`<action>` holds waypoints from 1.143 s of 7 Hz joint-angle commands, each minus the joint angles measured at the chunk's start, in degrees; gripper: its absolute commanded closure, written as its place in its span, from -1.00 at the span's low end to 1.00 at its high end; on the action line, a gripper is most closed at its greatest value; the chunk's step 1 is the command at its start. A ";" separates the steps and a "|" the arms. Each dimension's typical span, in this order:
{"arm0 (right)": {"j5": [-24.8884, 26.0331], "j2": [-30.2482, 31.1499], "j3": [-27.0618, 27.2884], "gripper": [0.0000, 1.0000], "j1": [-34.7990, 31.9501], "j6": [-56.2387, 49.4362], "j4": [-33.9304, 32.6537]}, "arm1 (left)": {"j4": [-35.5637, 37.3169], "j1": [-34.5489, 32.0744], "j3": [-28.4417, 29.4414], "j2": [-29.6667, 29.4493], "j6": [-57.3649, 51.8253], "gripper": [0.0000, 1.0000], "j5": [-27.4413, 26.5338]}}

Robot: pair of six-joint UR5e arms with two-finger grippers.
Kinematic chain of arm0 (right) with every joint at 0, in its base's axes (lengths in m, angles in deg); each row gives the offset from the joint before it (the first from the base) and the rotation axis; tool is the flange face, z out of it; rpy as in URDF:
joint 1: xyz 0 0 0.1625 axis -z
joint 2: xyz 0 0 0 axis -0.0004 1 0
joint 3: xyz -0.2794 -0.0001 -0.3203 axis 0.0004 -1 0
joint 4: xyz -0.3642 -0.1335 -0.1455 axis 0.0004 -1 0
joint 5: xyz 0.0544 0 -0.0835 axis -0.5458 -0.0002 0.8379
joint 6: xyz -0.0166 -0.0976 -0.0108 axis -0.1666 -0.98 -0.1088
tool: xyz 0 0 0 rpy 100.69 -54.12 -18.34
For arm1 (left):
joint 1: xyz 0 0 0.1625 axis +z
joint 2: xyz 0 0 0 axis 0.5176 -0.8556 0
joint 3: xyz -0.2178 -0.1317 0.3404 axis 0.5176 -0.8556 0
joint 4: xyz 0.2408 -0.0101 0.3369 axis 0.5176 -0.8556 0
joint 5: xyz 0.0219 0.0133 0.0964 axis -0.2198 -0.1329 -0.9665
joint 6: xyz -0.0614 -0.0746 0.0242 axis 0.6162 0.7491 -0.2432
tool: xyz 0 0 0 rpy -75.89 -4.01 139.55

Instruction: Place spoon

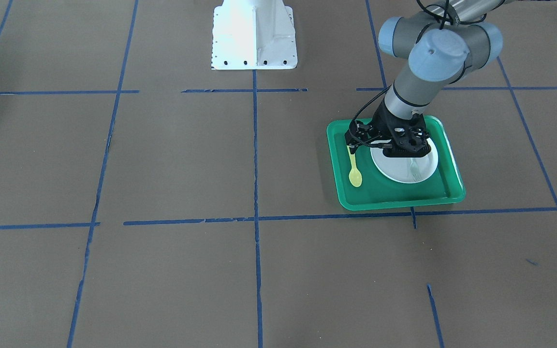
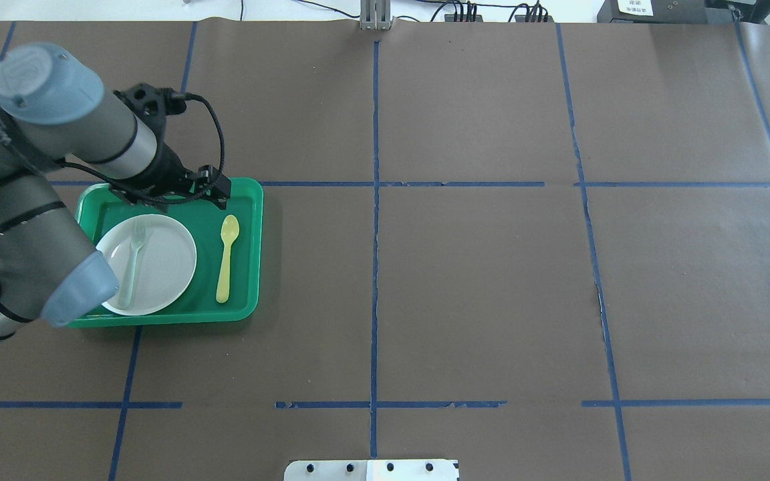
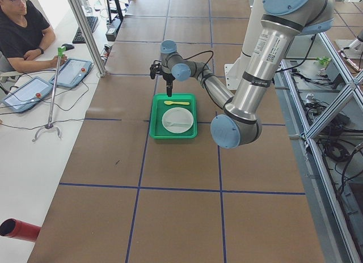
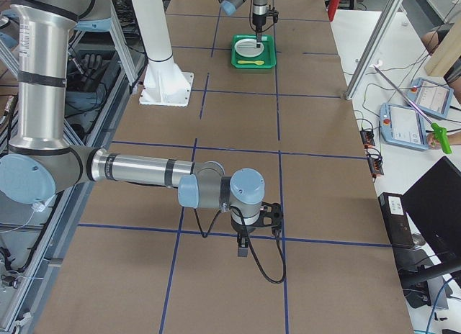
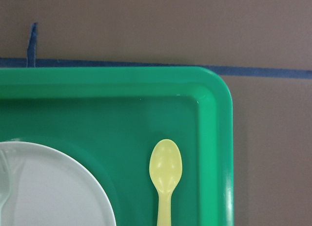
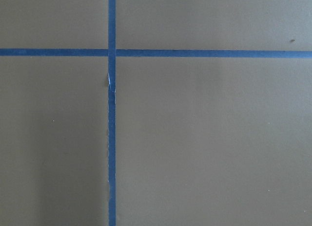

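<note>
Obs: the spoon [image 2: 226,257] lies flat on the floor of the green tray [image 2: 256,220], left of centre in the overhead view. It sits in the strip between the white plate [image 2: 164,267] and the tray's right-hand rim, clear of both. Its bowl points to the top of the frame and its handle to the bottom, roughly parallel to the rim. A pale fork [image 2: 135,257] rests on the plate. Nothing is holding the spoon.

Left gripper [image 1: 404,151]: points down over the tray end nearest the top of the overhead frame, above the plate's edge and off to one side of the spoon. Its wrist view shows the spoon bowl, the tray corner and part of the plate, but none of the jaws. The jaws are spread wide.

Right gripper [image 4: 245,244]: hangs over bare table [image 2: 478,280], well apart from the tray. It shows only in the side view, so the jaw state cannot be read.

Judgement: the spoon is down beside the plate and free, so the placing looks done, or nearly so.

Next move: probably a straight lift of the left arm, without clipping the tray rim or the plate. If the spoon belongs elsewhere, the jaws would first need centring across the slim handle.
</note>
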 commanded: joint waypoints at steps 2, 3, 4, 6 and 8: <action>0.00 0.00 0.00 -1.00 0.00 0.00 0.00 | 11.80 -15.16 -10.32 -0.29 -14.68 -1.00 0.26; 0.00 0.00 0.00 -1.00 0.00 0.00 0.00 | 14.35 -19.65 -10.52 0.49 -23.45 -1.00 0.79; 0.00 0.00 0.00 -1.00 0.00 0.00 0.00 | 15.59 -22.21 -9.65 3.11 -34.68 -1.00 1.75; 0.00 0.00 0.00 -1.00 0.00 0.00 0.00 | 9.68 -30.10 -1.09 11.53 -55.61 -1.00 7.36; 0.00 0.00 0.00 -1.00 0.00 -0.09 0.00 | -2.97 -36.36 2.84 23.46 -60.10 -1.00 12.47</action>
